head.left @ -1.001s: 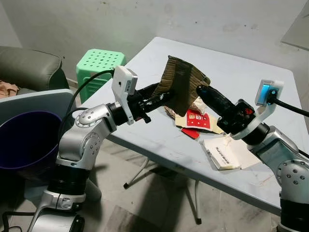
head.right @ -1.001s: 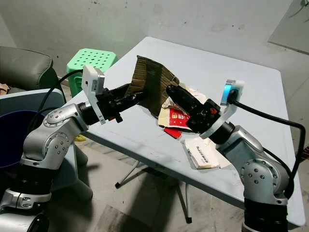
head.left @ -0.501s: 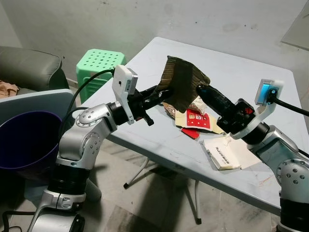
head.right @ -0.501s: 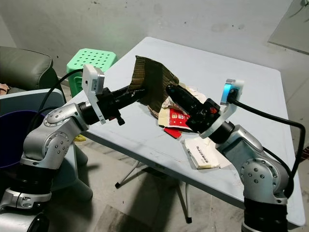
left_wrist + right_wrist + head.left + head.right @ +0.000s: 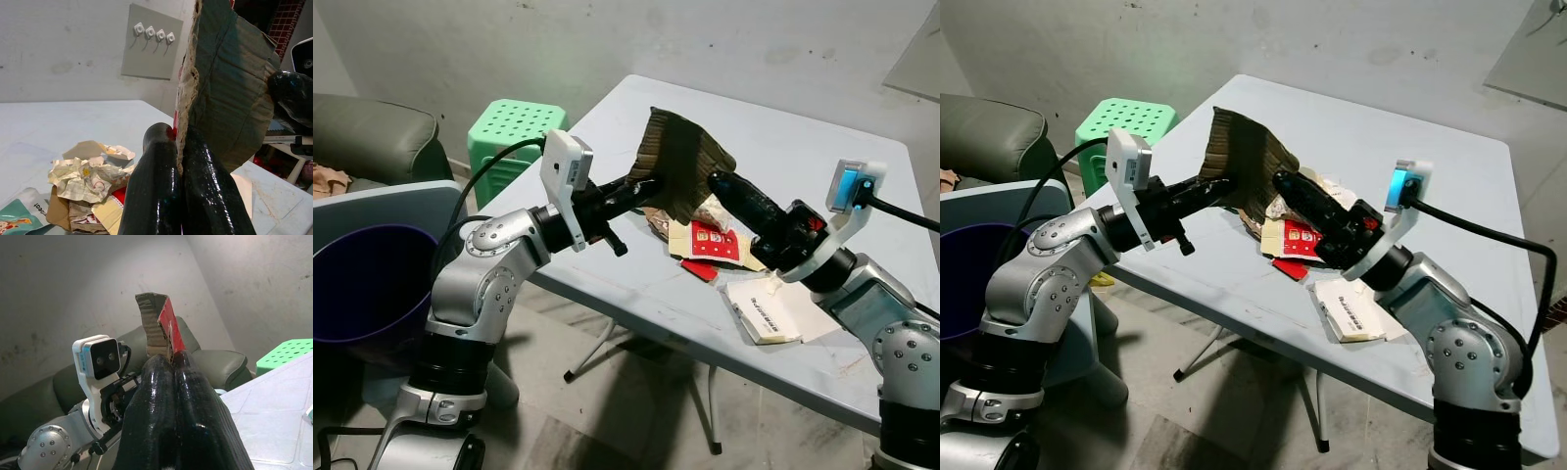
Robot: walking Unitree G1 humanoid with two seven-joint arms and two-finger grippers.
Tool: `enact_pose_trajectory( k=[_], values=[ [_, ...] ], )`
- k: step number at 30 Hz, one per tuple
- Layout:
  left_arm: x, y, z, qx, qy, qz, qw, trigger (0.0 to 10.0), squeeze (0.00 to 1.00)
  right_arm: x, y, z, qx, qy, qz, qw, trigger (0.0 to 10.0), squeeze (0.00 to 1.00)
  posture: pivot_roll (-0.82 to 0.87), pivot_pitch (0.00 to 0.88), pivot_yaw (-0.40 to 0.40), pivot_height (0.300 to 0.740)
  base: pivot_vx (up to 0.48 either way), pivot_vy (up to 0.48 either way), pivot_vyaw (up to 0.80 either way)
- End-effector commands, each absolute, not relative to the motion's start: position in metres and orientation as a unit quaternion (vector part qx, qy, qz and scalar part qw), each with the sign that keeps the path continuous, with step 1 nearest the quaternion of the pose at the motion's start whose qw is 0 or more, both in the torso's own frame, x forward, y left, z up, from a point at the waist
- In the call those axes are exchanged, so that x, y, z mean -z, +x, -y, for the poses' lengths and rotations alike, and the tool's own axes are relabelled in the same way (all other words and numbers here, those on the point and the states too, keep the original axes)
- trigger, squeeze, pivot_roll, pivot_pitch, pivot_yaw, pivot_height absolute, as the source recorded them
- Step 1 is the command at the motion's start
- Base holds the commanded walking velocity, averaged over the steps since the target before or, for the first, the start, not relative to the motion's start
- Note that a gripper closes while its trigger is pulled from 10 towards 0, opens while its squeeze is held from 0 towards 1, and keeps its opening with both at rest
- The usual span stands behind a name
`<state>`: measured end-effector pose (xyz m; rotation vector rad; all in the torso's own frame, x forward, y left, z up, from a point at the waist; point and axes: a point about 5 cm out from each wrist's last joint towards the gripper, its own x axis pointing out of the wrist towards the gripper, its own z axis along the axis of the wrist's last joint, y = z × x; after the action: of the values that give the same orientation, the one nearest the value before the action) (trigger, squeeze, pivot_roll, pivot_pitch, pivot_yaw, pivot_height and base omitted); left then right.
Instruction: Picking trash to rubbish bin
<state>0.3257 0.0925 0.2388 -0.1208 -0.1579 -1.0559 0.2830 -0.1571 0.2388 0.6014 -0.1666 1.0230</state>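
Cardboard piece point(image 5: 683, 164), brown and torn, stands up above the table point(image 5: 803, 166), clamped at its lower edge by the left end effector point(image 5: 646, 182). The right end effector point(image 5: 720, 183), fingers together, pinches the opposite edge. Crumpled paper trash point(image 5: 85, 178) lies on the table just below both end effectors. A purple rubbish bin point(image 5: 367, 279) stands to the left of the left arm.
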Motion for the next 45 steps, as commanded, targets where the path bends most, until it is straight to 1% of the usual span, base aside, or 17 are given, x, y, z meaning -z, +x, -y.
enact_pose_trajectory(
  k=[1, 2, 3, 9, 20, 23, 24, 25, 28, 29, 31, 34, 37, 38, 42, 43, 45],
  values=[
    [-0.245, 0.325, -0.093, 0.501, -0.053, 0.083, 0.860, 0.0, 0.00, -0.241, 0.282, 0.158, -0.486, 0.288, 0.079, 0.821, 10.0, 0.06, -0.07, 0.053, -0.068, 0.740, 0.000, 0.000, 0.00],
    [-0.244, 0.325, -0.092, 0.499, -0.048, 0.080, 0.861, 3.8, 0.00, -0.241, 0.282, 0.158, -0.489, 0.296, 0.078, 0.817, 10.0, 1.00, -0.07, 0.052, -0.068, 0.740, 0.000, 0.000, 0.00],
    [-0.243, 0.326, -0.091, 0.497, -0.047, 0.076, 0.863, 10.0, 0.00, -0.241, 0.282, 0.158, -0.488, 0.295, 0.078, 0.818, 10.0, 1.00, -0.07, 0.050, -0.067, 0.740, 0.000, 0.000, 0.00],
    [-0.242, 0.327, -0.091, 0.487, -0.054, 0.078, 0.868, 10.0, 0.00, -0.239, 0.281, 0.157, -0.487, 0.294, 0.077, 0.819, 10.0, 1.00, -0.07, 0.042, -0.067, 0.740, 0.000, 0.000, 0.00],
    [-0.244, 0.334, -0.106, 0.428, -0.076, 0.088, 0.896, 10.0, 0.00, -0.234, 0.281, 0.159, -0.465, 0.292, 0.076, 0.832, 10.0, 1.00, -0.07, 0.042, -0.064, 0.740, 0.000, 0.000, 0.00],
    [-0.244, 0.337, -0.113, 0.399, -0.088, 0.092, 0.908, 10.0, 0.00, -0.230, 0.286, 0.163, -0.423, 0.280, 0.083, 0.858, 10.0, 1.00, -0.07, 0.042, -0.065, 0.740, 0.000, 0.000, 0.00],
    [-0.244, 0.337, -0.113, 0.399, -0.088, 0.092, 0.908, 10.0, 0.00, -0.230, 0.286, 0.163, -0.423, 0.280, 0.083, 0.858, 10.0, 1.00, -0.07, 0.042, -0.065, 0.740, 0.000, 0.000, 0.00],
    [-0.243, 0.338, -0.116, 0.388, -0.091, 0.094, 0.912, 10.0, 0.00, -0.229, 0.290, 0.165, -0.396, 0.271, 0.087, 0.873, 10.0, 1.00, -0.07, 0.045, -0.066, 0.740, 0.000, 0.000, 0.00],
    [-0.242, 0.340, -0.121, 0.361, -0.096, 0.096, 0.923, 10.0, 0.00, -0.225, 0.298, 0.171, -0.341, 0.263, 0.093, 0.898, 10.0, 1.00, -0.06, 0.051, -0.065, 0.740, 0.000, 0.000, 0.00],
    [-0.242, 0.340, -0.121, 0.361, -0.096, 0.096, 0.923, 10.0, 0.00, -0.225, 0.298, 0.171, -0.341, 0.263, 0.093, 0.898, 10.0, 1.00, -0.06, 0.051, -0.065, 0.740, 0.000, 0.000, 0.00],
    [-0.238, 0.345, -0.128, 0.316, -0.097, 0.094, 0.939, 10.0, 0.00, -0.219, 0.307, 0.178, -0.272, 0.252, 0.095, 0.924, 10.0, 1.00, -0.06, 0.055, -0.065, 0.740, 0.000, 0.000, 0.00],
    [-0.237, 0.346, -0.129, 0.305, -0.100, 0.094, 0.943, 10.0, 0.00, -0.217, 0.309, 0.179, -0.263, 0.252, 0.094, 0.927, 10.0, 1.00, -0.06, 0.057, -0.064, 0.740, 0.000, 0.000, 0.00],
    [-0.228, 0.352, -0.136, 0.228, -0.101, 0.085, 0.965, 10.0, 0.00, -0.207, 0.313, 0.179, -0.202, 0.201, 0.085, 0.955, 10.0, 1.00, -0.06, 0.055, -0.060, 0.740, 0.000, 0.000, 0.00],
    [-0.222, 0.352, -0.137, 0.207, -0.083, 0.080, 0.972, 10.0, 0.00, -0.203, 0.313, 0.175, -0.187, 0.182, 0.081, 0.962, 10.0, 1.00, -0.06, 0.054, -0.060, 0.740, 0.000, 0.000, 0.00],
    [-0.218, 0.352, -0.139, 0.173, -0.079, 0.087, 0.978, 10.0, 0.00, -0.199, 0.314, 0.172, -0.157, 0.142, 0.089, 0.973, 10.0, 1.00, -0.06, 0.049, -0.053, 0.740, 0.000, 0.000, 0.00],
    [-0.215, 0.352, -0.140, 0.145, -0.062, 0.090, 0.983, 10.0, 0.00, -0.196, 0.315, 0.172, -0.134, 0.122, 0.091, 0.979, 10.0, 1.00, -0.06, 0.048, -0.051, 0.740, 0.000, 0.000, 0.00],
    [-0.209, 0.352, -0.138, 0.134, -0.039, 0.088, 0.986, 10.0, 0.00, -0.193, 0.315, 0.172, -0.107, 0.108, 0.102, 0.983, 10.0, 1.00, -0.06, 0.043, -0.051, 0.740, 0.000, 0.000, 0.00]
  ],
)
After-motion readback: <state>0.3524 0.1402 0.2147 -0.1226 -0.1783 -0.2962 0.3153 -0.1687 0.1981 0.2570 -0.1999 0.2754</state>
